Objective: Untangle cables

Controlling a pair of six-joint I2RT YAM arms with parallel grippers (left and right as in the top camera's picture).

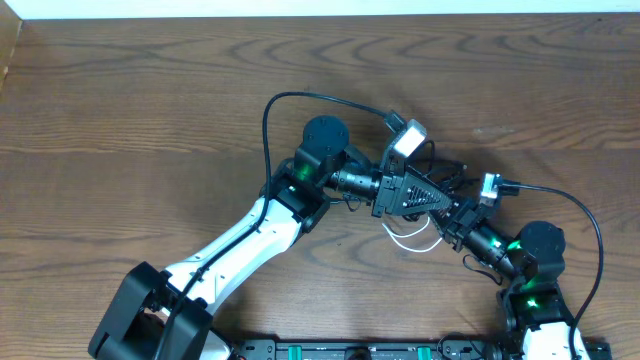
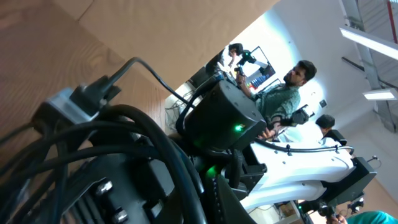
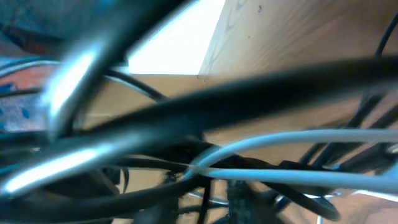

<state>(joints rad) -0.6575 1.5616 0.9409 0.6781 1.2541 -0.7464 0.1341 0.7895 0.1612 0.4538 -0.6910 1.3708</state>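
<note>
Above the dark wooden table (image 1: 150, 100) hang the cables (image 1: 418, 240), a small tangle of thin cords right of centre, largely hidden beneath two claws that meet above it. One white cable (image 3: 292, 177) loops out toward the near edge in the overhead view and crosses the right wrist camera, where blurred black cords (image 3: 249, 99) hang close to the lens. The left gripper (image 1: 447, 206) reaches in from the left, the right gripper (image 1: 455, 222) from the lower right, and whether either claw is spread or pinching a cord cannot be told. A man in a green shirt (image 2: 283, 96) sits beyond the table in the left wrist view
</note>
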